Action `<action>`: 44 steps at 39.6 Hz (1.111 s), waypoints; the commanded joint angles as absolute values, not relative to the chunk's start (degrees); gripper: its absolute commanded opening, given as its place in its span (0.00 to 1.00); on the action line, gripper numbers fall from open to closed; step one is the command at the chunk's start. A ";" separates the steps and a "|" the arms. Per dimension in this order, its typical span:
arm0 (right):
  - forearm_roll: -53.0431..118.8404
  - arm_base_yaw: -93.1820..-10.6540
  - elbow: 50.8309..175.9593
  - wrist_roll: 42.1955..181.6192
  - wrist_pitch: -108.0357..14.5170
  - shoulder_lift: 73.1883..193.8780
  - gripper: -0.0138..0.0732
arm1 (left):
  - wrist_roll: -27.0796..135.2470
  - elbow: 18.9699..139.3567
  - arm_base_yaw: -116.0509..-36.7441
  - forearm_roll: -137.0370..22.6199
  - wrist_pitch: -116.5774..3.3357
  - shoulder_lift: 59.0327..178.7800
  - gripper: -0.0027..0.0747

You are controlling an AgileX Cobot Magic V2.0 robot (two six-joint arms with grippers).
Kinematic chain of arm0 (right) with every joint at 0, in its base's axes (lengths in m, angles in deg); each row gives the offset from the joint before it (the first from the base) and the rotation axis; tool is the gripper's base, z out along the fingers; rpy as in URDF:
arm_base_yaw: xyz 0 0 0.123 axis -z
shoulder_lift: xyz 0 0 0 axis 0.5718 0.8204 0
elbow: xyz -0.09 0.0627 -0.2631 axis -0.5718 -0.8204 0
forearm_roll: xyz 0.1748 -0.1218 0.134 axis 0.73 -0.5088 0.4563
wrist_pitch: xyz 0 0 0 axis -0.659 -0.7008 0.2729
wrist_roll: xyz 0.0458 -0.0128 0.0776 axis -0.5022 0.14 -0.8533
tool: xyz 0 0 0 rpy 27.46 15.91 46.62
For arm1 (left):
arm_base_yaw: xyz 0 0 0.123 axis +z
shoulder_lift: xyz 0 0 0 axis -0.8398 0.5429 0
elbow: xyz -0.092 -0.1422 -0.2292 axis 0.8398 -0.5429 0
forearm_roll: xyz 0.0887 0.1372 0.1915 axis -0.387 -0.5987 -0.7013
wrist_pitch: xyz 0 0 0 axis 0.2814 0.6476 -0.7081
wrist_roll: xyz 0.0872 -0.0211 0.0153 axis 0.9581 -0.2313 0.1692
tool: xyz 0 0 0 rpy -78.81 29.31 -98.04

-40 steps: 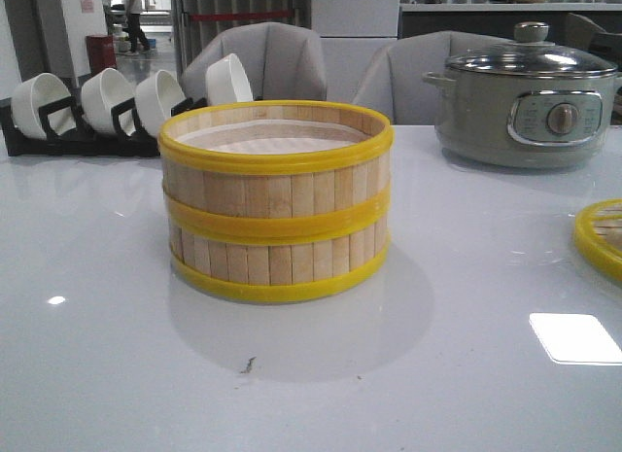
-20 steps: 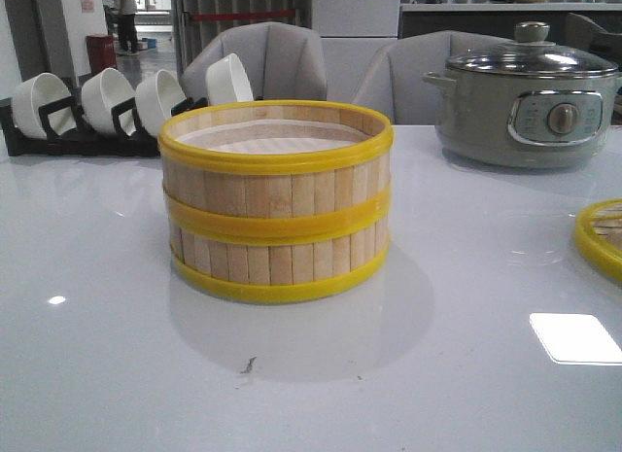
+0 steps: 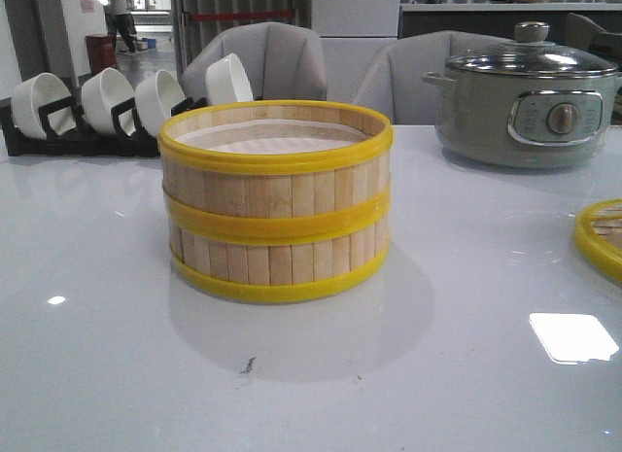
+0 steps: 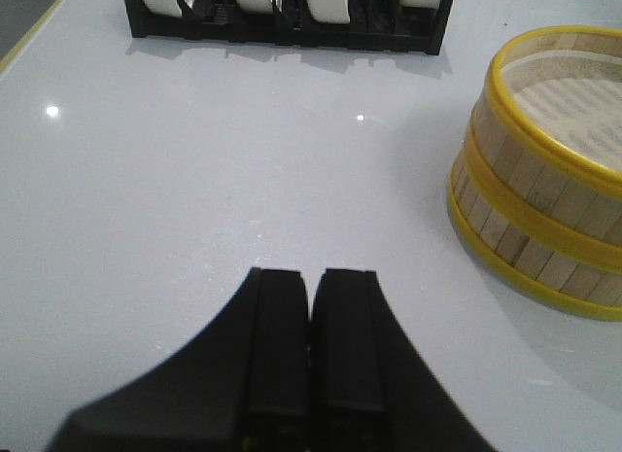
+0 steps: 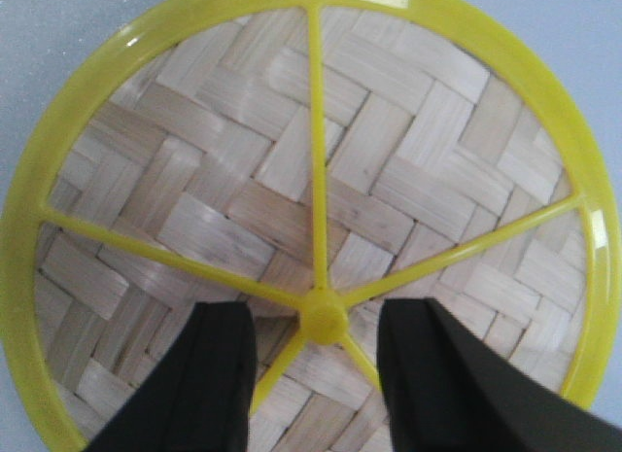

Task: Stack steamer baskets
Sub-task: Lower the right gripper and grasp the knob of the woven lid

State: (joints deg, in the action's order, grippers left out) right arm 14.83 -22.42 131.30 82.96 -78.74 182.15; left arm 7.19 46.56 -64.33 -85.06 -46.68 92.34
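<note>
Two steamer baskets (image 3: 277, 204) stand stacked one on the other mid-table, with pale slat walls, yellow rims and a whitish liner in the top one. In the left wrist view the stack (image 4: 544, 180) sits off to one side of my left gripper (image 4: 313, 277), which is shut with nothing between its fingers, over bare table. My right gripper (image 5: 317, 314) is open above a round woven bamboo lid (image 5: 389, 180) with a yellow rim and spokes. Its fingers stand on either side of the yellow hub (image 5: 324, 321). Neither gripper shows in the front view.
The lid's edge (image 3: 601, 236) shows at the table's right side. A grey electric pot (image 3: 530, 97) with a glass lid stands at the back right. A black rack of white bowls (image 3: 97, 107) lines the back left, and grey chairs stand behind the table.
</note>
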 commanded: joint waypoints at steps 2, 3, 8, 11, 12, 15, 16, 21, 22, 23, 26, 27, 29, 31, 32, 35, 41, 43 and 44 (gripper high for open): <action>14.56 -22.03 133.29 82.84 -76.60 179.56 0.63 | 6.76 48.27 -64.76 -85.16 -51.73 92.38 0.14; 14.56 -22.03 133.29 82.84 -76.60 179.76 0.63 | 6.76 48.27 -64.76 -85.16 -51.73 92.38 0.14; 14.56 -22.03 133.29 82.84 -76.67 180.58 0.63 | 6.76 48.27 -64.76 -85.16 -51.73 92.38 0.14; 14.56 -22.03 133.29 82.84 -76.62 181.04 0.63 | 6.76 48.27 -64.76 -85.16 -51.73 92.38 0.14; 14.56 -22.03 133.29 82.84 -76.62 181.18 0.63 | 6.76 48.27 -64.76 -85.16 -51.73 92.38 0.14; 14.56 -22.03 133.29 82.84 -76.57 181.48 0.63 | 6.76 48.27 -64.76 -85.16 -51.73 92.38 0.14; 14.56 -22.03 133.29 82.84 -76.57 181.60 0.63 | 6.76 48.27 -64.76 -85.16 -51.73 92.38 0.14; 14.56 -22.03 133.29 82.84 -76.57 182.25 0.63 | 6.76 48.27 -64.76 -85.16 -51.73 92.38 0.14; 14.56 -22.03 133.29 82.84 -76.57 182.34 0.63 | 6.76 48.27 -64.76 -85.16 -51.73 92.38 0.14; 14.56 -22.03 133.29 82.84 -76.57 182.46 0.63 | 6.76 48.27 -64.76 -85.16 -51.73 92.38 0.14; 14.56 -22.03 133.29 82.84 -76.57 182.59 0.63 | 6.76 48.27 -64.76 -85.16 -51.73 92.38 0.14; 14.56 -22.03 133.29 82.84 -76.51 182.59 0.63 | 6.76 48.27 -64.76 -85.16 -51.73 92.38 0.14; 14.56 -22.03 133.29 82.84 -76.30 182.59 0.62 | 6.76 48.27 -64.76 -85.16 -51.73 92.38 0.14; 14.56 -22.03 133.29 82.84 -76.23 182.59 0.58 | 6.76 48.27 -64.76 -85.16 -51.73 92.38 0.14; 14.56 -22.03 133.29 82.84 -76.23 182.59 0.55 | 6.76 48.27 -64.76 -85.16 -51.73 92.38 0.14; 14.61 -22.03 133.29 82.84 -76.18 182.59 0.45 | 6.76 48.27 -64.76 -85.16 -51.73 92.38 0.14; 14.61 -22.03 133.29 82.84 -76.24 182.59 0.23 | 6.76 48.27 -64.76 -85.16 -51.73 92.38 0.14; 14.61 -22.03 133.29 82.84 -76.30 182.39 0.21 | 6.76 48.27 -64.76 -85.16 -51.73 92.38 0.14; 14.61 -22.03 133.29 82.84 -76.30 182.40 0.22 | 6.76 48.27 -64.76 -85.16 -51.73 92.38 0.14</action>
